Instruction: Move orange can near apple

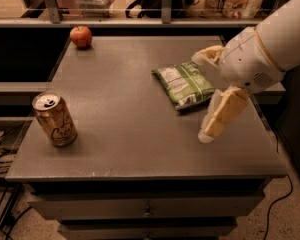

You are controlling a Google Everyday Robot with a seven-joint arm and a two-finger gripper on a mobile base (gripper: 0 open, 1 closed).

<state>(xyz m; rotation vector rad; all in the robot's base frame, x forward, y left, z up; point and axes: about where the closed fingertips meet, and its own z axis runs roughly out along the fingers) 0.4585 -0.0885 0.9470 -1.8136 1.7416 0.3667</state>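
Desk (140, 154): You see a grey, flat-topped desk that fills most of the view. It carries all three loose things, and a drawer (147, 210) front shows below its near edge.

Arm (275, 39): Your white arm comes in from the upper right. It hangs over the right side of the desk.

Hand (202, 96): Your hand sits at the end of the arm, above the right half of the desk. It is spread wide. One tan finger (210, 54) points left over the far corner of the green bag, and the other (224, 111) slants down toward the desk just off the bag's near right corner. It holds nothing. You cannot tell whether the lower fingertip touches the desk.

Green bag (182, 84): It lies flat right of centre, partly under your spread hand.

Orange can (55, 120): It stands upright near the front left corner of the desk, with its silver top and pull tab showing and dark lettering on its side. It is well apart from your hand, with about half the width of the desk between them.

Apple (81, 36): It is red and rests at the far left corner of the desk. It is well apart from the orange can, along the same left edge.

Cable (0, 156): Dark loops lie on the floor left of the desk.
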